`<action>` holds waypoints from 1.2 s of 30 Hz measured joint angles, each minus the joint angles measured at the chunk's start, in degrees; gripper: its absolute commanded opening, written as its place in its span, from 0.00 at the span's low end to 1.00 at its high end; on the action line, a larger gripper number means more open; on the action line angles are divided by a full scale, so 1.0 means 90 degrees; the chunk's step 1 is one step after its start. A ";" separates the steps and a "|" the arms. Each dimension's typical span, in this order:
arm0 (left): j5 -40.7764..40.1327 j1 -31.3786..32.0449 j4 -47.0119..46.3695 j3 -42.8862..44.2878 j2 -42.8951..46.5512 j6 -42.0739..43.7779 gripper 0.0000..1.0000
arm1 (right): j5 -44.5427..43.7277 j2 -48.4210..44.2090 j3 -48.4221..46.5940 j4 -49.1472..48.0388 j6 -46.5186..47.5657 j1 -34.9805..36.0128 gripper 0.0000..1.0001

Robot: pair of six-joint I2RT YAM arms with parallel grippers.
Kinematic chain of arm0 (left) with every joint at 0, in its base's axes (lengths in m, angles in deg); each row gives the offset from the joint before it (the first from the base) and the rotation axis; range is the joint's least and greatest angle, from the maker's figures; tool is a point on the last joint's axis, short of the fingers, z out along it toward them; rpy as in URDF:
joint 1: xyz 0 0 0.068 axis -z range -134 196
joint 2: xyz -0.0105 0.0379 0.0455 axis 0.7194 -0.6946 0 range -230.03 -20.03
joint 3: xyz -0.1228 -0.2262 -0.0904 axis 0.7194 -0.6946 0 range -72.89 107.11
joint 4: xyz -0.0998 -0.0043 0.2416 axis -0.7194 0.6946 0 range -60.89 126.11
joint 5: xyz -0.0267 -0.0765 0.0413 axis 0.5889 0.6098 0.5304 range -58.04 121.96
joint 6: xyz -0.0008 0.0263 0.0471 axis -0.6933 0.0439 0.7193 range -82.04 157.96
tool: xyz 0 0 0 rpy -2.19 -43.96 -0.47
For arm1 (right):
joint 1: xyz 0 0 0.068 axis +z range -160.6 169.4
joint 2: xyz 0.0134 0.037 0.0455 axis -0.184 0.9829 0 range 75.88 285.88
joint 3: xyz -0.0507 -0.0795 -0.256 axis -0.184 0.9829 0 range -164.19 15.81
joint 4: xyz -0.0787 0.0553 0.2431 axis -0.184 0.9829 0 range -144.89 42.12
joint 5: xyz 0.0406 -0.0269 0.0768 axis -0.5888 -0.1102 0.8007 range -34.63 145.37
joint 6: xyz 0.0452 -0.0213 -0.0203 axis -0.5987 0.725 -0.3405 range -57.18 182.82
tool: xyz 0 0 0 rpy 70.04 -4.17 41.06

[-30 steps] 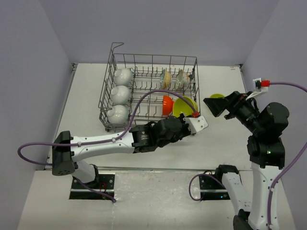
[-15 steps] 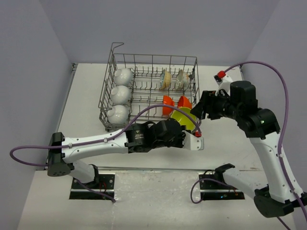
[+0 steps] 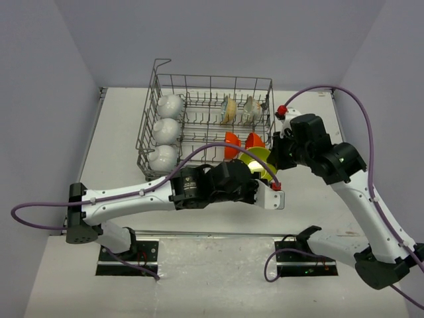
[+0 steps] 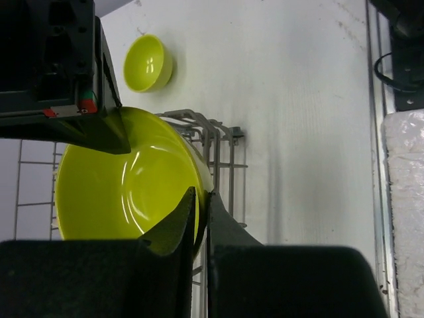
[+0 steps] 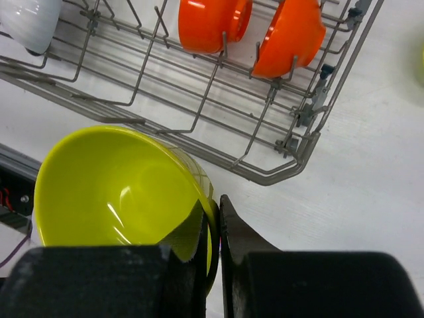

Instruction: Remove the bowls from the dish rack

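**Both grippers on 1 yellow-green bowl beside the rack**

A glossy yellow-green round bowl (image 3: pixel 260 158) hangs tilted just off the near right corner of the large grey metal wire dish rack (image 3: pixel 199 124), outside its wall and above the white table (image 3: pixel 119 132). The left gripper (image 4: pixel 201 199) has its 2 fingers pressed onto the bowl's rim, 1 inside and 1 outside. The right gripper (image 5: pixel 212 211) pinches the same bowl at another part of the rim, its fingers likewise squeezed against the thin wall with the hollow facing its camera.

Inside the rack, 3 plain white bowls (image 3: pixel 165 130) sit in a column along the left side. 2 cream floral bowls (image 3: pixel 240 109) stand on edge in the far right row. 2 orange bowls (image 5: pixel 212 23) stand side by side between the tines near the front right corner, close to the held bowl.

A second yellow-green bowl (image 4: pixel 149 63) rests on the table, well apart from the rack.
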 measured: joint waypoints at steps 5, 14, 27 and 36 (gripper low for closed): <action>-0.1001 -0.0012 -0.0741 -0.0410 0.0160 -0.0148 1.00 | -0.0469 -0.0121 0.0155 -0.0359 -0.0262 -0.0080 0.00; -0.3138 -0.0187 -0.1627 -0.0619 0.0920 -0.1396 1.00 | -0.0607 -0.0551 0.0529 -0.1440 -0.0755 -0.1826 0.00; -0.3298 -0.3198 -0.0493 -0.0311 0.1834 -0.4906 1.00 | -0.0867 0.0066 0.1999 -0.4065 -0.2443 -0.4527 0.00; -0.3150 -0.3177 -0.0078 -0.1122 0.3237 -0.5292 1.00 | -0.1047 0.2395 0.1540 -0.4490 -0.2718 -0.4583 0.00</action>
